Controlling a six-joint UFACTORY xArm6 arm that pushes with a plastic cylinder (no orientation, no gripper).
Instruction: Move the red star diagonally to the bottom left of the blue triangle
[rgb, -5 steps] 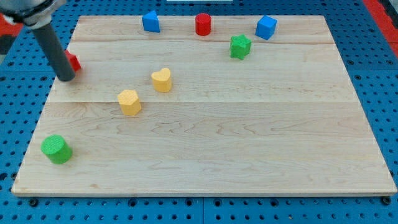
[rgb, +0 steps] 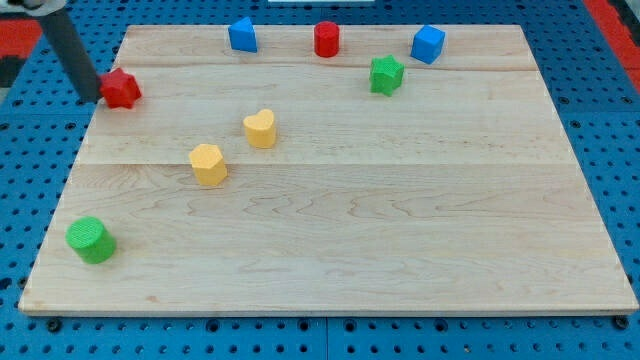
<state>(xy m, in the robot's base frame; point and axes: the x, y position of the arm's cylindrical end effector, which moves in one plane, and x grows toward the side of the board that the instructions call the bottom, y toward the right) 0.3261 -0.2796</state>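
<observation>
Rod: a straight dark rod enters from the upper left corner of the frame and slants down toward the view's right.
My tip (rgb: 90, 98): sits at the board's left edge in the upper left of the frame, just beside the red star on its left; whether it touches the star I cannot tell.
Hand state: the arm ends in a bare rod, so there are no jaws to stand apart, together or clamped on anything.
Red star (rgb: 121, 89): lies in the upper left of the board, close to the left edge, fully in sight.
Blue triangle (rgb: 242, 35): stands near the board's top edge, left of centre; the red star is below it and well to its left, well apart from it.
Red cylinder (rgb: 326, 39): near the top edge, about centre, to the right of the blue triangle.
Blue cube (rgb: 427, 44): near the top edge, toward the upper right.
Green star (rgb: 385, 74): just below and left of the blue cube, apart from it.
Yellow heart (rgb: 260, 128): left of centre in the middle band of the board.
Yellow block (rgb: 208, 164): many-sided, below and left of the yellow heart, near it but not touching.
Green cylinder (rgb: 91, 240): in the lower left of the board, well apart from everything else.
Board (rgb: 400, 230): pale wooden planks lying on a blue perforated table (rgb: 620, 150).
</observation>
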